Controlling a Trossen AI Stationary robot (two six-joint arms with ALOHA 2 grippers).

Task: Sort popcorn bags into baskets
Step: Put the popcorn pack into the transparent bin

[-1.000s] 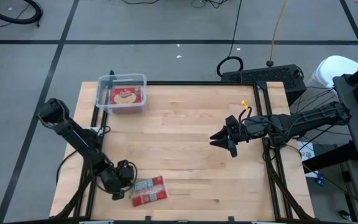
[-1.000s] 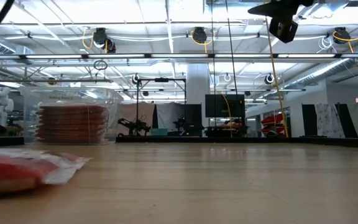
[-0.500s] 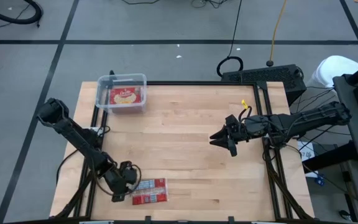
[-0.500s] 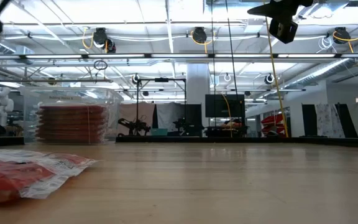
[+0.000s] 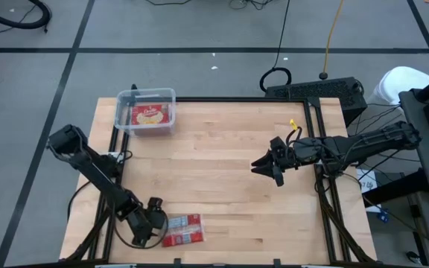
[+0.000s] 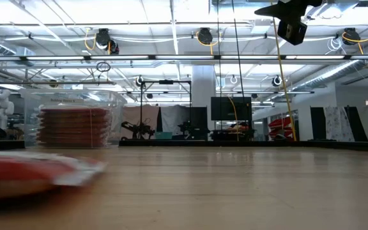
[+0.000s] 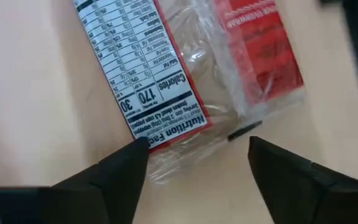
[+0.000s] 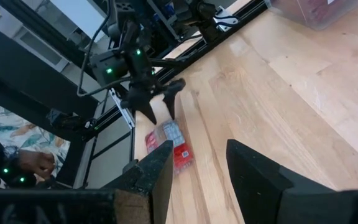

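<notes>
One popcorn bag (image 5: 182,230) lies flat on the wooden table near its front left corner, nutrition panel up (image 7: 166,81). My left gripper (image 5: 157,225) stands open just over the bag's left end, a finger on either side (image 7: 197,155); the right wrist view shows its tips (image 8: 159,115) clear of the bag (image 8: 169,146). A clear basket (image 5: 122,112) at the far left corner holds a stack of red bags (image 6: 75,124). My right gripper (image 5: 265,170) hangs open and empty, high above the table's right half.
Black frame rails (image 5: 326,201) run along the table's edges, with cables beside them. A black box (image 5: 315,91) sits past the far right corner. Bare wood (image 5: 214,164) stretches between the bag, the basket and my right arm.
My left gripper has opened and let go of the popcorn bag, rolling its wrist and drifting a little toward the near edge. The bag, slanted before, now lies flat and more square to the table's front edge. My right arm has kept still.
</notes>
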